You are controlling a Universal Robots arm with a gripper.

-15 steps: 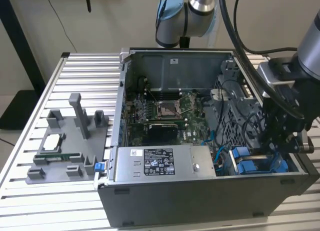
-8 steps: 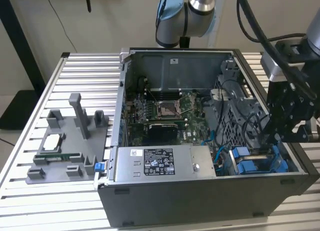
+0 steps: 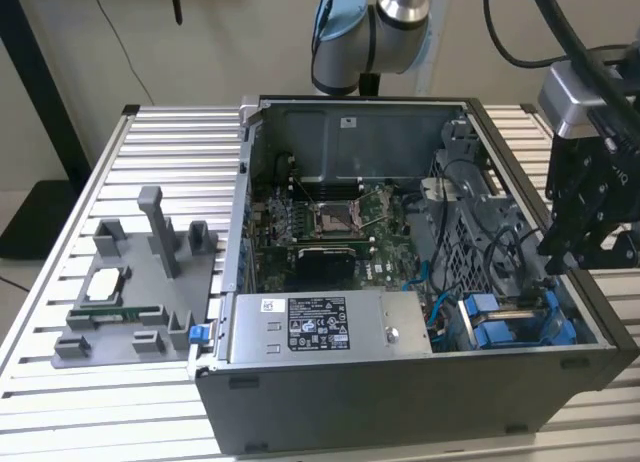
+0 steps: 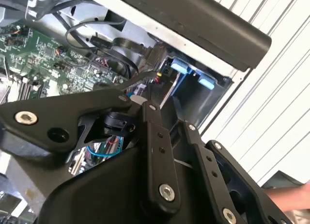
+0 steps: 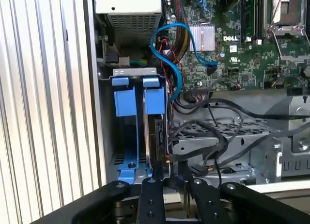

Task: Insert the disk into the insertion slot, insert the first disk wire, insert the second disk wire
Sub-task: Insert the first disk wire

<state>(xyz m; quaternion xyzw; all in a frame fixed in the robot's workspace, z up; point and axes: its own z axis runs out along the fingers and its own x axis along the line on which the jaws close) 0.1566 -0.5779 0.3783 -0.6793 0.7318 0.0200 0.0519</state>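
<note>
First step in hand: disk [image 5: 160, 132] edge-on within insertion slot [image 5: 134, 72]. Gripper [image 5: 173, 173] just beside slot; cannot tell jaws' hold. Seating likely wants a straight push.

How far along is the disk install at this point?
The disk sits edge-on in the insertion slot, so that step looks mostly done. The gripper is at the disk's end. A blue wire lies loose, its plug free over the board; wire steps look undone.

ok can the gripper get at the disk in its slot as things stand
Probably yes: the case is open and the gripper sits right at the exposed edge of the disk in the insertion slot. The black cables lie over the neighbouring cage, not across it.
</note>
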